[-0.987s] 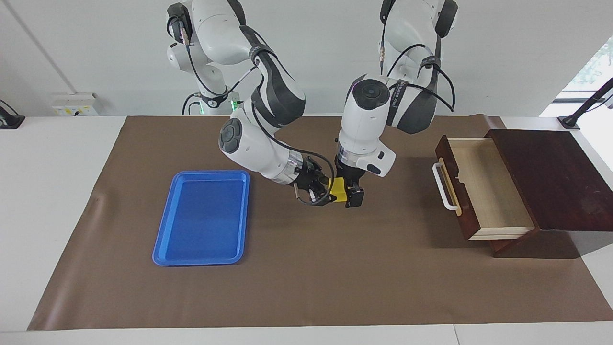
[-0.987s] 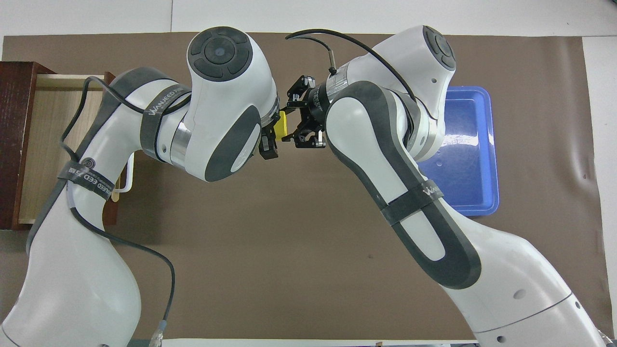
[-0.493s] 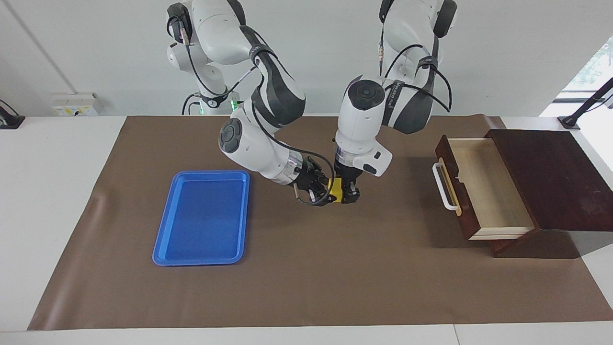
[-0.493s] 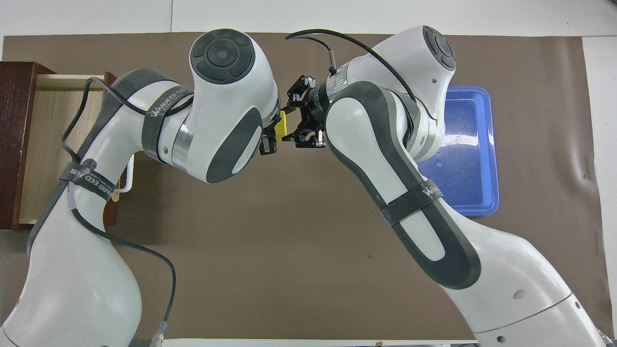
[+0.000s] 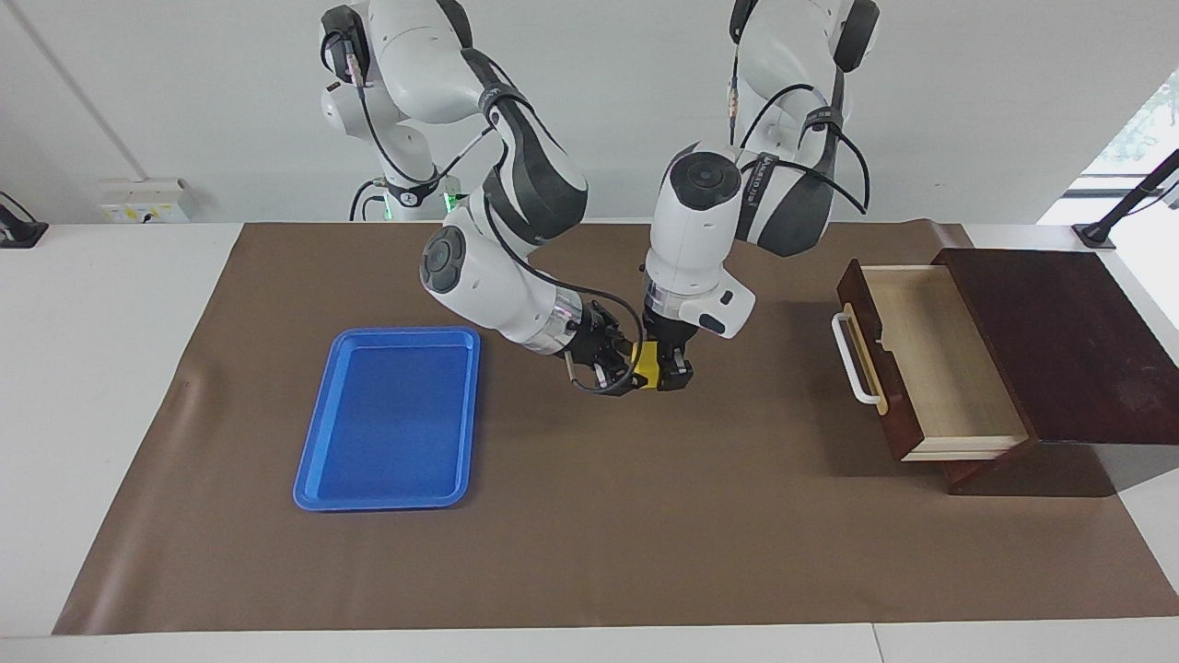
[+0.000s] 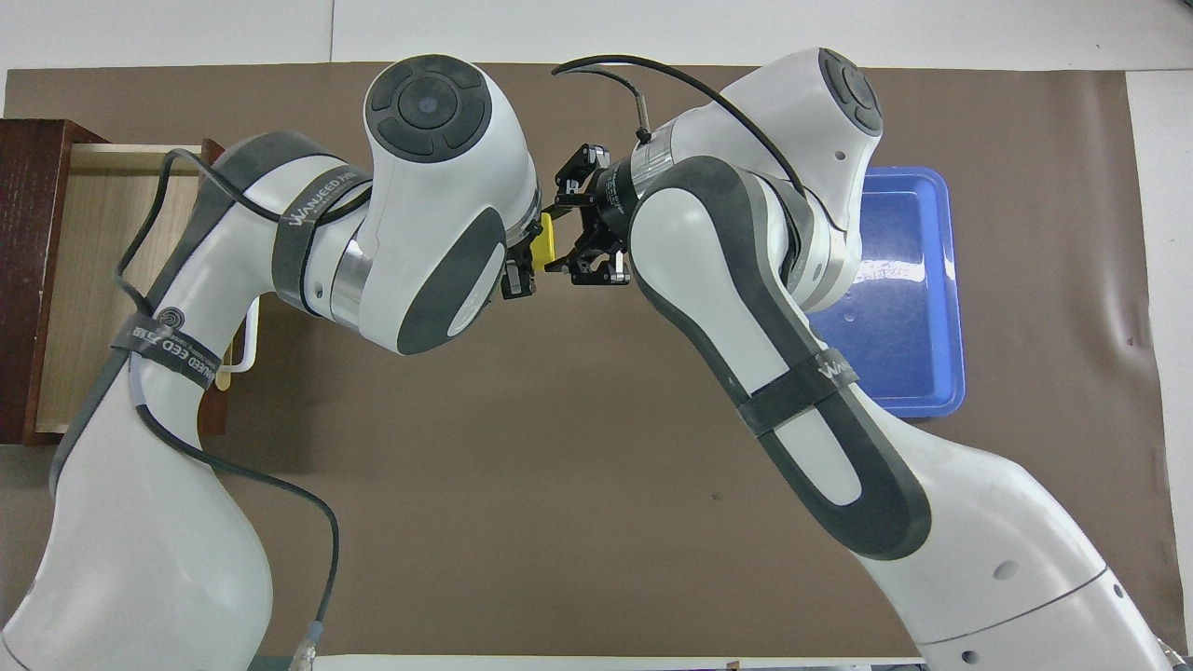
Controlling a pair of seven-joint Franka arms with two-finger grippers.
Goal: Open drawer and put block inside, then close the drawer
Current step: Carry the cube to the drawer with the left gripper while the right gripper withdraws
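both grippers meet over the middle of the brown mat [image 5: 589,534], and the small bright yellow cube block [image 5: 647,366] sits between them in the air. the left gripper [image 5: 671,373] comes down from above with its fingers pinched on the block; the right gripper [image 5: 615,368] reaches in slantwise from the side, and whether its fingers grip the block or are letting go, i cannot tell. this looks like a handover, and that is the risk: if one arm pulls off while the other is clamped, the block could twist, or drop to the mat if the left grip is shallow. the dark brown wooden drawer with the white bar handle [image 5: 930,364] stands open at the left arm's end of the mat, its pale inside bare. the flat blue plastic tray [image 5: 391,419] lies toward the right arm's end. a slanted block could catch the drawer's rim on release.
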